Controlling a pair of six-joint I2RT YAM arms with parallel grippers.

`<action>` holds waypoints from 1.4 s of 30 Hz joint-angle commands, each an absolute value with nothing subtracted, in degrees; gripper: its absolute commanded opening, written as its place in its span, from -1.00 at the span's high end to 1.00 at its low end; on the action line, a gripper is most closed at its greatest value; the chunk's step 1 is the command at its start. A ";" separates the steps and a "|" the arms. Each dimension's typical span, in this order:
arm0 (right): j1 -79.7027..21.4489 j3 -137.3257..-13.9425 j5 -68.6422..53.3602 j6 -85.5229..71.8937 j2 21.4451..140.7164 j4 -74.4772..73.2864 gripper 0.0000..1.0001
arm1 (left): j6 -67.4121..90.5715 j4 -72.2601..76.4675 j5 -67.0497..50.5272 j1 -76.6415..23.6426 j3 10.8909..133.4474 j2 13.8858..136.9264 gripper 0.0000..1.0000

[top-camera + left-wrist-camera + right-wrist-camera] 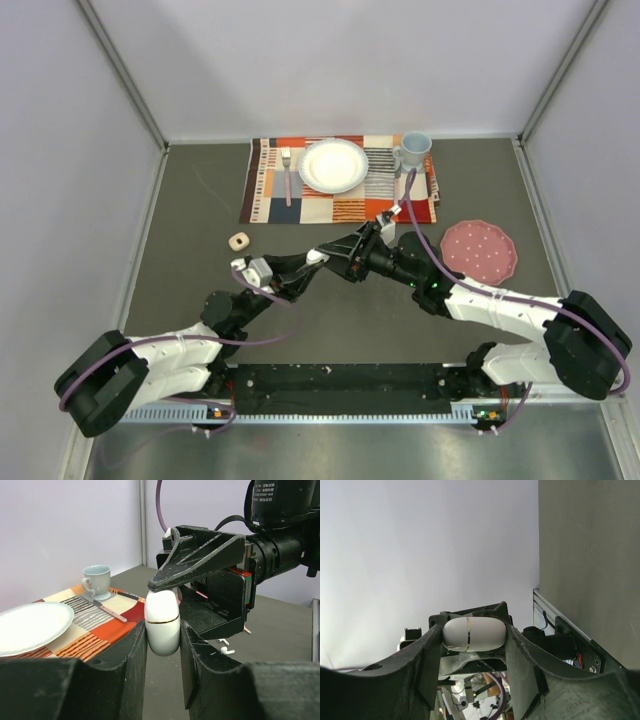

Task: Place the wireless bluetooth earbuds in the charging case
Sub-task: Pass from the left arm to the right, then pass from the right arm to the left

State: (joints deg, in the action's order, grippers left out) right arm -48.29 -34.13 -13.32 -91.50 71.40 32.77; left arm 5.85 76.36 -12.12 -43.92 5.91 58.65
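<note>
The charging case (162,622) is a white oval with a thin gold seam, shut. My left gripper (162,640) is shut on its lower half and holds it upright above the table. My right gripper (474,635) comes from the opposite side, with its fingers (200,565) against the two ends of the case (474,634). In the top view both grippers meet at mid-table around the case (315,257). Two tiny white earbuds (226,650) lie on the table below the right gripper. They are hidden in the top view.
A striped placemat (265,190) at the back holds a white plate (333,165), a fork (287,172) and a pale blue cup (414,150). A pink dotted plate (480,250) lies at the right. A small beige block (238,241) lies left of the grippers.
</note>
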 commanded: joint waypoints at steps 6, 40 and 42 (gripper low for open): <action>-48.96 -36.48 -11.69 -86.75 69.17 33.05 0.44 | 8.61 82.97 -12.75 -44.56 8.88 57.13 0.70; -48.96 -34.98 -12.83 -88.68 70.22 40.52 0.47 | 5.71 95.44 -12.66 -44.74 6.42 65.91 -0.10; -48.96 -34.81 -12.83 -88.77 70.31 40.52 0.47 | 5.54 95.62 -12.22 -45.26 6.94 66.62 -0.09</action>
